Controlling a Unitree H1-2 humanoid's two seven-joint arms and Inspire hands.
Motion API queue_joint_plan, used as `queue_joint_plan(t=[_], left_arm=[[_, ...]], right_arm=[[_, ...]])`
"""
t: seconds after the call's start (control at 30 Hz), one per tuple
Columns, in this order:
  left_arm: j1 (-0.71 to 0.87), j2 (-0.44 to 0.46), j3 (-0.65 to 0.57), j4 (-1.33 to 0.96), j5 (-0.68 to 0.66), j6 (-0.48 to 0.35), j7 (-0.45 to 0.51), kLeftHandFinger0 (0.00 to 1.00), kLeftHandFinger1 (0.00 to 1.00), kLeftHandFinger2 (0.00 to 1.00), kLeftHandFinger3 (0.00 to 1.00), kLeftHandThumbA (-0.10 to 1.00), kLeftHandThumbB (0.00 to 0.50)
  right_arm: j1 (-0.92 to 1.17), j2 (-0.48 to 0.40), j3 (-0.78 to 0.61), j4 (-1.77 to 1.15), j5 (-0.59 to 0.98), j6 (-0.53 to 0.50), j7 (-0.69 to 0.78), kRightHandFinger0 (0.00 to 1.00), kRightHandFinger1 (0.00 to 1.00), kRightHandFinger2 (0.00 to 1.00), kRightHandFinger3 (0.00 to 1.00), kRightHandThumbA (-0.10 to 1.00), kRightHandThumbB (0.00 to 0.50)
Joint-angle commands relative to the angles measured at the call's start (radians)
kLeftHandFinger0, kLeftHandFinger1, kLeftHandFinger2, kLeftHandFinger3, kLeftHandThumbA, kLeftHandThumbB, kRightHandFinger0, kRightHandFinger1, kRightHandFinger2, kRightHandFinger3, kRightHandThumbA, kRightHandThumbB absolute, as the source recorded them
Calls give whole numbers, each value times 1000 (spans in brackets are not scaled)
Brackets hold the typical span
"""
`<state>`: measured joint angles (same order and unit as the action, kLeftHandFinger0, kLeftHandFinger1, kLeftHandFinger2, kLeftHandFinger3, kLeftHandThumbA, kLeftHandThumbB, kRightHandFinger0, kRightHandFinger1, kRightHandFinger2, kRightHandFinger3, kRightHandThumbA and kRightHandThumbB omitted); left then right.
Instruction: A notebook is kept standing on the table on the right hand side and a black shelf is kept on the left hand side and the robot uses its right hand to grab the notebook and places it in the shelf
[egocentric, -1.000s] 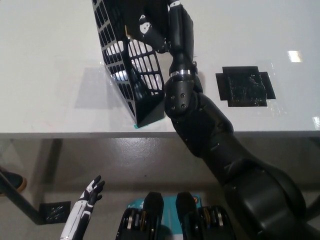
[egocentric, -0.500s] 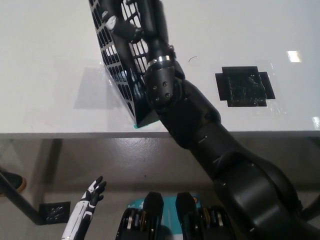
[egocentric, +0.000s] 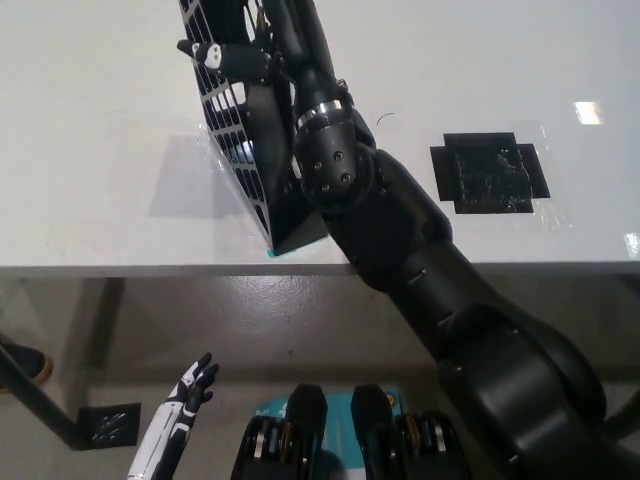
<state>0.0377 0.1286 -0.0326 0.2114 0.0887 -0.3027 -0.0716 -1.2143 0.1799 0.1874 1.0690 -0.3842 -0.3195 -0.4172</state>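
Observation:
The black mesh shelf (egocentric: 235, 150) stands tilted on the white table (egocentric: 100, 120), near its front edge. My black right arm reaches across the table into the shelf's top, with the right hand (egocentric: 232, 58) at the upper rim. Its fingers are open near a dark flat notebook (egocentric: 268, 130) that stands inside the shelf and is mostly hidden by the arm. My white left hand (egocentric: 185, 405) hangs below the table at the lower left, fingers apart and holding nothing.
A black tape patch (egocentric: 490, 172) marks the table to the right of the arm. The table's front edge (egocentric: 120, 266) runs across the middle of the picture. Below it are a table leg foot (egocentric: 108, 425) and a person's shoe (egocentric: 22, 362).
My right arm has swung left over the shelf, bringing the hand from the shelf's right side to its upper left rim. A dark panel now covers the mesh. The left hand barely shifted.

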Motion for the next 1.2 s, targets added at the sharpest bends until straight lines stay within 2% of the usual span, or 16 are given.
queue_joint_plan(t=[0.0, 0.1, 0.2, 0.33, 0.37, 0.4, 0.5, 0.63, 0.7, 0.83, 0.9, 0.97, 1.0, 1.07, 1.1, 1.17], left_arm=[[-7, 11, -3, -23, -4, -9, -7, 1000, 1000, 1000, 1000, 1000, 198], [-6, 10, -1, -25, -18, -2, -11, 1000, 1000, 1000, 1000, 1000, 216], [-5, 14, 0, -23, -16, -15, -8, 1000, 1000, 1000, 1000, 1000, 192], [-13, 16, 4, -13, -23, -23, -9, 1000, 1000, 1000, 1000, 1000, 194], [-9, 16, 4, -16, -16, -20, -4, 1000, 1000, 1000, 1000, 1000, 180], [-9, 17, 4, -20, -13, -13, -4, 1000, 1000, 1000, 1000, 1000, 164], [-10, 12, 6, -15, -8, -15, 5, 1000, 1000, 1000, 1000, 1000, 165], [-11, 15, 4, -18, -4, -13, 4, 1000, 1000, 1000, 1000, 1000, 155], [-14, 18, 3, -14, 0, -17, 3, 1000, 1000, 1000, 1000, 1000, 164], [-16, 15, 3, -18, 6, -4, 8, 1000, 1000, 1000, 1000, 1000, 185], [-17, 15, 3, -15, 13, -11, 14, 1000, 1000, 1000, 1000, 1000, 186], [-19, 12, 5, -15, 8, -7, 14, 1000, 1000, 1000, 1000, 1000, 187], [-18, 11, 6, -15, -7, -8, 8, 1000, 1000, 1000, 1000, 1000, 170], [-16, 10, 7, -17, -6, -4, 9, 1000, 1000, 1000, 1000, 1000, 176], [-18, 9, 7, -18, -7, -2, 9, 1000, 1000, 1000, 1000, 1000, 177], [-19, 9, 7, -21, -12, -4, 6, 1000, 1000, 1000, 1000, 1000, 171]], right_arm=[[-31, -23, 3, -75, 8, 5, 27, 1000, 1000, 1000, 1000, 1000, 386], [-2, -55, -7, -196, 10, 11, 49, 1000, 1000, 1000, 1000, 1000, 387], [75, -112, -18, -481, 1, 91, 108, 1000, 1000, 1000, 1000, 1000, 378], [165, -178, -39, -833, 3, 203, 194, 1000, 1000, 1000, 1000, 1000, 363], [196, -197, -48, -936, 20, 232, 223, 1000, 1000, 1000, 1000, 1000, 363], [229, -219, -64, -1055, 35, 262, 243, 1000, 1000, 1000, 1000, 1000, 388], [330, -287, -96, -1324, 53, 322, 292, 1000, 1000, 1000, 1000, 1000, 397], [479, -361, -129, -1551, 143, 301, 300, 1000, 1000, 1000, 1000, 1000, 384], [597, -375, -144, -1687, 130, 349, 304, 1000, 1000, 1000, 1000, 1000, 423], [785, -394, -140, -1771, 127, 266, 268, 1000, 1000, 1000, 1000, 1000, 377], [875, -371, -126, -1780, 104, 224, 237, 1000, 1000, 1000, 1000, 1000, 390], [967, -370, -103, -1754, 96, 175, 225, 1000, 1000, 1000, 1000, 1000, 352], [1007, -364, -91, -1739, 109, 154, 214, 1000, 1000, 1000, 1000, 1000, 358], [1088, -356, -68, -1701, 125, 112, 199, 1000, 1000, 1000, 1000, 1000, 363], [1118, -357, -59, -1665, 114, 75, 190, 1000, 1000, 1000, 1000, 1000, 323], [1149, -355, -49, -1618, 110, 38, 183, 1000, 1000, 1000, 1000, 1000, 308]])
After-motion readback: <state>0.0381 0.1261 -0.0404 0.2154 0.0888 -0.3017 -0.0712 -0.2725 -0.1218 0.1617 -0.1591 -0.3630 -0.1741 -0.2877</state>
